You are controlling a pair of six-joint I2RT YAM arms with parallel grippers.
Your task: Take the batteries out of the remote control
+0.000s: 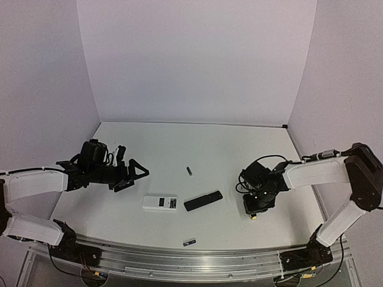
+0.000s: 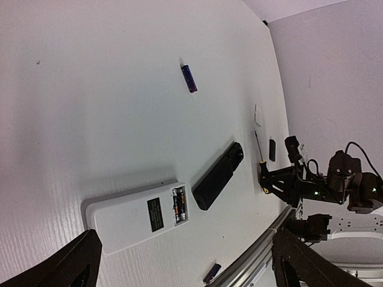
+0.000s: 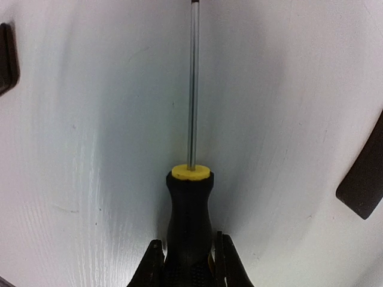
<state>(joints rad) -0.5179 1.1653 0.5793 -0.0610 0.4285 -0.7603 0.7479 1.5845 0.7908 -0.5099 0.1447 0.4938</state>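
The remote control (image 1: 160, 202) lay just left of a second remote (image 1: 203, 200); one loose battery (image 1: 189, 171) behind them, another battery (image 1: 189, 242) before.

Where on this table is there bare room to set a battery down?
The far half of the table, beyond the lone battery, is bare. Crowded: the near middle, with the white remote, black remote and a second battery, and around the screwdriver in the right claw.
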